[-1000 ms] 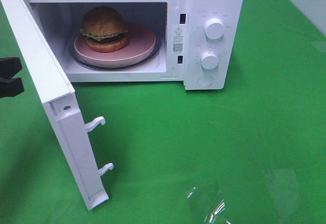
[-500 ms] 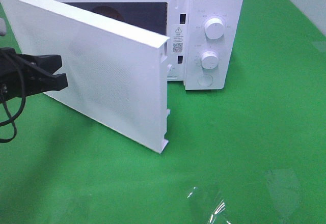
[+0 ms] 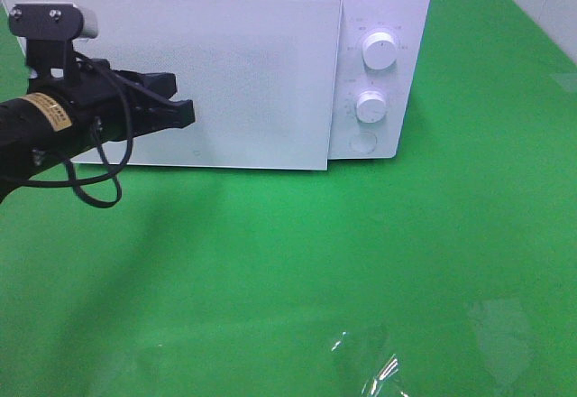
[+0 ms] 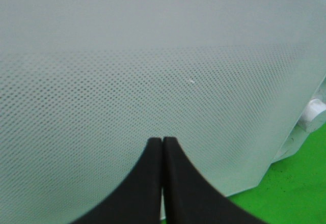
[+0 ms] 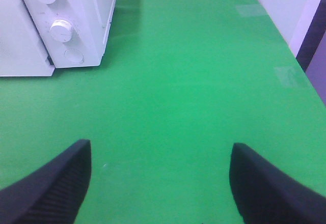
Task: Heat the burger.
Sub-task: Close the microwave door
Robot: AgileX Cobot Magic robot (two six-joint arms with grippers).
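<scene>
The white microwave (image 3: 379, 0) stands at the back of the green table. Its door (image 3: 252, 72) is swung against the front and hides the burger and the pink plate. My left gripper (image 3: 187, 114) is shut and empty, its tips pressed against the door's dotted panel (image 4: 163, 81); in the left wrist view the two black fingers (image 4: 153, 152) meet tip to tip. My right gripper (image 5: 160, 183) is open and empty, held over bare green cloth to the right of the microwave (image 5: 81, 10). It is out of the exterior high view.
Two white knobs (image 3: 380, 50) (image 3: 370, 106) and a round button (image 3: 362, 143) sit on the microwave's right panel. A crumpled piece of clear film (image 3: 370, 365) lies near the table's front edge. A wall edge (image 5: 310, 15) borders the table at the right.
The microwave door swung from wide open to against the front, covering the burger. My left arm moved right and forward with it, pushing the door with shut fingers.
</scene>
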